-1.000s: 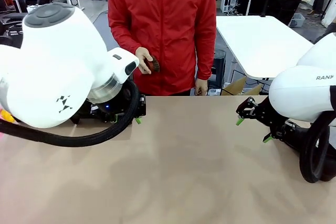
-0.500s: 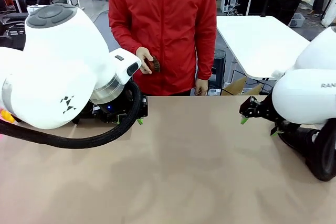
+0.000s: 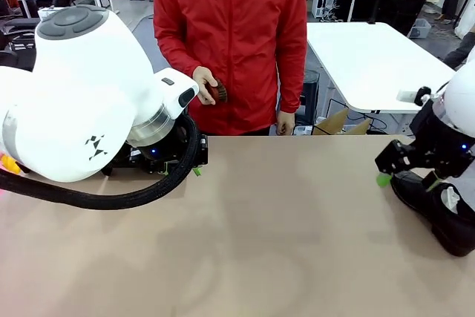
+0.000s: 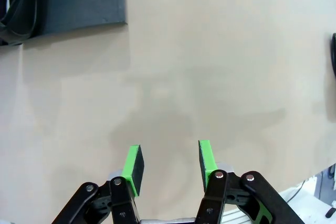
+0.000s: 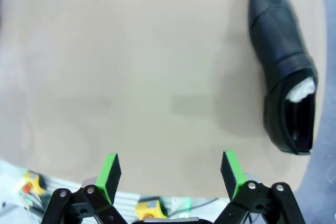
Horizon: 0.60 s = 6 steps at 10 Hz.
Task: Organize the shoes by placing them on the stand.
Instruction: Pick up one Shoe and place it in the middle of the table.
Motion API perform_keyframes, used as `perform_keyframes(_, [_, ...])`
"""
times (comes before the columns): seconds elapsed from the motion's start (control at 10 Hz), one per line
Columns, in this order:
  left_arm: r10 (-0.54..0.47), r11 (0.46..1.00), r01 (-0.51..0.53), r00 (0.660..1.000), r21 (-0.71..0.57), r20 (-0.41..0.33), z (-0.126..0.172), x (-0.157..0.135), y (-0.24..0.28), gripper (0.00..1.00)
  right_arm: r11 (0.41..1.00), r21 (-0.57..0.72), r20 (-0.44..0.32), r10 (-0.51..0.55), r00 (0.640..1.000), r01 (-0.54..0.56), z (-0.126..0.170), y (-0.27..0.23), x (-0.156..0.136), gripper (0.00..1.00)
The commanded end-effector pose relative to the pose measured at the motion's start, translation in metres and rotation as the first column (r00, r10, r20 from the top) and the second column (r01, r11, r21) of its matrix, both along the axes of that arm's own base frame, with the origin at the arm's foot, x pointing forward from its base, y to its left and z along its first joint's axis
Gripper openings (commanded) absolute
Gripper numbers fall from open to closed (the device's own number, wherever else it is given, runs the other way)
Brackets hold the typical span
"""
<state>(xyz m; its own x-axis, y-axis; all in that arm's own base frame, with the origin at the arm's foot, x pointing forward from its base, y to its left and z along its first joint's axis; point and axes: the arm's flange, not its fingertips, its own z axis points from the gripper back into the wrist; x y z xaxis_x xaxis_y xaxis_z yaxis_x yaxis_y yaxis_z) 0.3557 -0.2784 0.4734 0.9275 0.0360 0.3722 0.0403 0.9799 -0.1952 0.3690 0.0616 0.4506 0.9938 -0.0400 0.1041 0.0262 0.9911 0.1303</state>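
Observation:
One glossy black shoe (image 5: 286,66) stuffed with white paper lies on the tan table, to the right of my right gripper (image 5: 169,174), whose jaws stand wide open and empty. In the front view that shoe (image 3: 438,217) lies at the table's right edge, with my right gripper (image 3: 407,180) just over its toe end. My left gripper (image 4: 169,166) hovers over bare table, pads apart with nothing between them. A corner of the matte-black stand (image 4: 79,1) shows ahead of it to the left. In the front view its green fingertip (image 3: 197,171) peeks from under the big white left arm.
A person in a red jacket (image 3: 230,35) stands at the far edge, holding a small brown object in one hand (image 3: 206,85). The tan tabletop (image 3: 282,235) is bare across its middle and front.
My right arm has swung to the right and back, uncovering the shoe at the table's right edge; its gripper has moved right with it. The left arm has hardly moved.

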Motion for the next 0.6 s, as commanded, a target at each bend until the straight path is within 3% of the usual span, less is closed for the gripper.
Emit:
perform_keyframes(0.0, [0.003,1.000,-0.003,1.000,0.008,0.015,0.002,0.000,0.000,0.57,0.999,0.006,0.066,-0.047,0.997,0.046,0.007,0.003,0.002,1.00])
perform_keyframes(0.2, [0.003,1.000,-0.003,1.000,0.008,0.015,0.002,0.000,0.000,0.57,0.999,0.006,0.066,-0.047,0.997,0.046,0.007,0.003,0.002,1.00])
perform_keyframes(0.3, [0.003,1.000,-0.003,1.000,0.008,0.015,0.002,0.000,0.000,0.57,1.000,0.002,0.009,-0.006,1.000,0.006,0.002,0.001,0.002,1.00])
perform_keyframes(0.4, [0.003,1.000,-0.003,1.000,0.008,0.015,0.002,0.000,0.000,0.57,0.993,-0.079,-0.024,0.091,0.996,-0.093,-0.013,0.004,0.009,1.00])
perform_keyframes(0.5, [0.003,1.000,-0.003,1.000,0.008,0.015,0.002,0.000,0.000,0.57,0.984,-0.129,-0.076,0.112,0.991,-0.121,-0.024,-0.005,0.016,1.00])
